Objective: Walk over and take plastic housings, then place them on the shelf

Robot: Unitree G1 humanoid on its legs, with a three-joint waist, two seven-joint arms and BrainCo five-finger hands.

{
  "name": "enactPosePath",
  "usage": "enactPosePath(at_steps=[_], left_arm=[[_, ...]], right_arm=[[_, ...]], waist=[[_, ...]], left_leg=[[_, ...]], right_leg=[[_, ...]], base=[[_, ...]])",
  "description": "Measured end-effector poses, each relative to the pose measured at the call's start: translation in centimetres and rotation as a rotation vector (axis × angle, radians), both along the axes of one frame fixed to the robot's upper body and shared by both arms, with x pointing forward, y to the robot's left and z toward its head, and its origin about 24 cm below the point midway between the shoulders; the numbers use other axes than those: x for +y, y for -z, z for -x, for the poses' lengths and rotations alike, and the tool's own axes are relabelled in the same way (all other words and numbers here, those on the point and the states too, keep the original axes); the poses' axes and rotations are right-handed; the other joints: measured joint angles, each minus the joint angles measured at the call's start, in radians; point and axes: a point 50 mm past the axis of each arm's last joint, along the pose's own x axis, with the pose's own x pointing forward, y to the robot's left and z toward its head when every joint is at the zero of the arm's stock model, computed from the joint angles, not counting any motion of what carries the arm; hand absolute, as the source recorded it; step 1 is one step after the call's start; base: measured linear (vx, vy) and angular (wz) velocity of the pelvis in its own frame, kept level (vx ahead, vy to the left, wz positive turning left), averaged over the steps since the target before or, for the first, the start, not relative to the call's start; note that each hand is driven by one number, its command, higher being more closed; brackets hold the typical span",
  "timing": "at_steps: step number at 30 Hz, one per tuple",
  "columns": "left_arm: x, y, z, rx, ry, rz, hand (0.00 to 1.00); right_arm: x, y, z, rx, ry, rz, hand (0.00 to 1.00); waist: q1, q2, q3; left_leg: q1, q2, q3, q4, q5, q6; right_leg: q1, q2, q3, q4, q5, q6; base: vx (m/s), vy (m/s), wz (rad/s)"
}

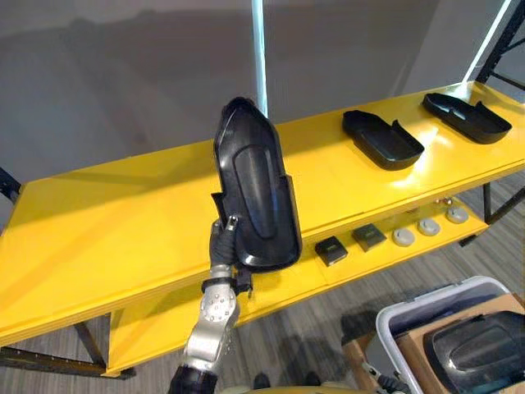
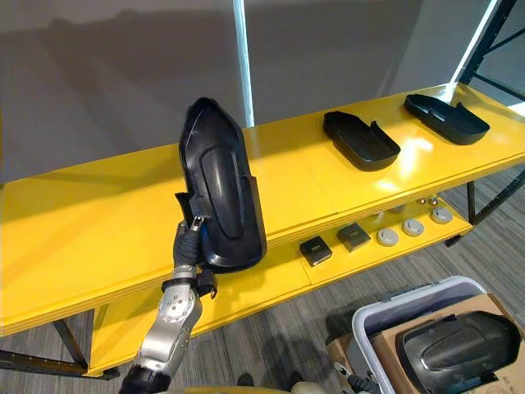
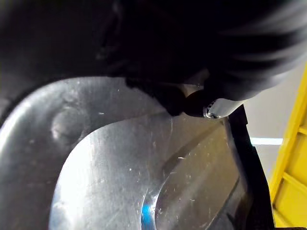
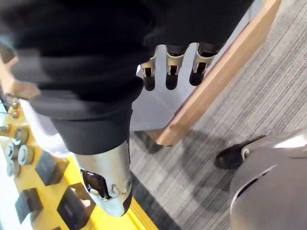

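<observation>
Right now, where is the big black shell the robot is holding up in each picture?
Left eye view: the black housing stands on end in the middle, gripped near its bottom by the left hand.
Right eye view: the same black housing, a bit left of the middle.
Left wrist view: its shiny inside, very close.
Right wrist view: looks elsewhere, past the right hand to the floor.
Shared landmark: the yellow shelf.

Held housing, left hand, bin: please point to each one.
held housing (image 1: 254, 185), left eye view, raised middle panel
left hand (image 1: 220, 246), left eye view, dark back
bin (image 1: 435, 294), left eye view, rim
</observation>
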Motion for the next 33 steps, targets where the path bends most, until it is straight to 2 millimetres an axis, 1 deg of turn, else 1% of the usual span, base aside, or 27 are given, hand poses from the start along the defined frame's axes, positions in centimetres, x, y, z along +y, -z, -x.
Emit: enactPosePath(at_steps=[1, 3, 6, 9, 12, 13, 14, 15, 16, 19, 20, 24, 27, 30, 33], left_arm=[[0.2, 0.0, -0.3, 0.003, -0.010, -0.007, 1.00], [0.4, -0.2, -1.5, 0.012, -0.037, -0.020, 1.00], [0.7, 0.0, -3.0, 0.044, -0.052, -0.015, 1.00], [1.1, -0.1, -4.0, 0.066, -0.082, 0.016, 1.00], [2.2, -0.2, -5.0, 0.085, -0.125, 0.039, 1.00], [2.9, -0.1, -5.2, 0.096, -0.149, 0.037, 1.00], [3.6, -0.1, -5.4, 0.107, -0.173, 0.038, 1.00], [3.8, -0.2, -5.6, 0.105, -0.180, 0.042, 1.00], [4.1, -1.2, -6.2, 0.078, -0.187, 0.043, 1.00], [4.6, -2.1, -7.2, 0.067, -0.196, 0.021, 1.00], [4.7, -2.2, -7.4, 0.067, -0.208, 0.021, 0.00], [5.3, -2.8, -8.1, 0.065, -0.241, 0.028, 0.00], [5.8, -3.3, -8.3, 0.057, -0.255, 0.014, 0.00], [5.7, -3.9, -8.8, 0.051, -0.270, 0.015, 0.00], [6.0, -4.0, -8.8, 0.049, -0.293, 0.027, 0.00]], right_arm=[[0.0, 0.0, 0.2, 0.005, 0.001, 0.000, 0.00], [0.0, 0.1, 0.8, 0.020, 0.005, 0.000, 0.00], [0.0, 0.2, 1.2, 0.031, 0.007, -0.002, 0.00], [0.0, 0.1, 1.1, 0.028, 0.005, -0.001, 0.00], [0.0, 0.0, 0.5, 0.009, -0.005, 0.003, 0.00], [0.1, -0.1, 0.1, -0.003, -0.021, 0.005, 0.00], [0.3, -0.1, -0.3, -0.008, -0.034, 0.003, 0.00], [0.4, -0.1, -0.3, -0.009, -0.036, 0.001, 0.00], [0.5, -0.1, -0.6, -0.010, -0.037, -0.003, 0.00], [0.5, -0.2, -1.4, -0.029, -0.044, -0.004, 0.00], [0.6, -0.3, -1.8, -0.037, -0.049, -0.004, 0.00], [0.7, -0.4, -2.5, -0.054, -0.059, -0.005, 0.00], [0.6, -0.6, -3.0, -0.074, -0.066, 0.001, 0.00], [0.9, -0.6, -3.0, -0.073, -0.092, 0.001, 0.00], [1.0, -0.6, -3.1, -0.075, -0.095, 0.001, 0.00]], waist=[[-0.003, 0.000, 0.000], [-0.016, -0.001, 0.001], [-0.020, -0.003, 0.002], [-0.022, -0.005, 0.003], [-0.032, -0.008, 0.005], [-0.044, -0.010, 0.007], [-0.047, -0.014, 0.009], [-0.047, -0.016, 0.011], [-0.048, -0.017, 0.019], [-0.049, -0.017, 0.036], [-0.050, -0.017, 0.038], [-0.056, -0.016, 0.043], [-0.068, -0.016, 0.063], [-0.068, -0.018, 0.069], [-0.069, -0.019, 0.069]], left_leg=[[0.000, 0.001, 0.000, -0.005, 0.003, -0.005], [0.000, 0.003, 0.000, -0.032, 0.010, -0.015], [0.001, 0.009, 0.002, -0.037, 0.017, -0.025], [-0.005, 0.012, 0.002, -0.037, 0.018, -0.025], [-0.008, 0.013, 0.002, -0.054, 0.038, -0.024], [-0.009, 0.015, 0.001, -0.055, 0.046, -0.018], [-0.009, 0.016, 0.000, -0.055, 0.049, -0.014], [-0.009, 0.016, 0.000, -0.055, 0.050, -0.013], [-0.008, 0.016, 0.000, -0.055, 0.052, -0.010], [-0.009, 0.015, -0.001, -0.055, 0.052, -0.010], [-0.012, 0.015, -0.001, -0.055, 0.052, -0.010], [-0.019, 0.015, -0.002, -0.054, 0.052, -0.010], [-0.019, 0.016, -0.003, -0.054, 0.052, -0.010], [-0.035, 0.016, -0.003, -0.056, 0.051, -0.011], [-0.039, 0.016, -0.003, -0.056, 0.049, -0.014]], right_leg=[[-0.003, 0.002, 0.002, -0.004, 0.000, 0.000], [-0.005, 0.006, 0.001, -0.016, 0.006, 0.001], [-0.006, 0.008, -0.015, -0.022, 0.010, 0.005], [-0.013, 0.009, -0.021, -0.022, 0.010, 0.005], [-0.025, 0.011, -0.028, -0.021, 0.026, -0.004], [-0.025, 0.014, -0.031, -0.022, 0.027, -0.007], [-0.026, 0.015, -0.031, -0.021, 0.030, -0.011], [-0.026, 0.016, -0.030, -0.021, 0.030, -0.012], [-0.026, 0.017, -0.030, -0.021, 0.029, -0.012], [-0.027, 0.016, -0.030, -0.021, 0.029, -0.012], [-0.031, 0.016, -0.028, -0.021, 0.029, -0.012], [-0.039, 0.016, -0.027, -0.020, 0.029, -0.013], [-0.045, 0.016, -0.027, -0.011, 0.025, -0.013], [-0.062, 0.015, -0.029, -0.009, 0.021, -0.013], [-0.066, 0.014, -0.031, -0.007, 0.021, -0.014]], base=[[-0.06, -0.057, -0.12], [-0.01, -0.040, -0.06], [0.02, -0.027, -0.07], [0.04, -0.022, -0.04], [0.10, -0.017, -0.01], [0.11, -0.006, 0.00], [0.13, -0.007, -0.03], [0.13, 0.000, -0.02], [0.10, 0.003, -0.01], [0.05, 0.010, -0.03], [0.02, 0.013, -0.06], [0.00, 0.003, -0.01], [-0.05, 0.011, -0.01], [-0.07, 0.014, 0.00], [-0.01, 0.006, 0.01]])
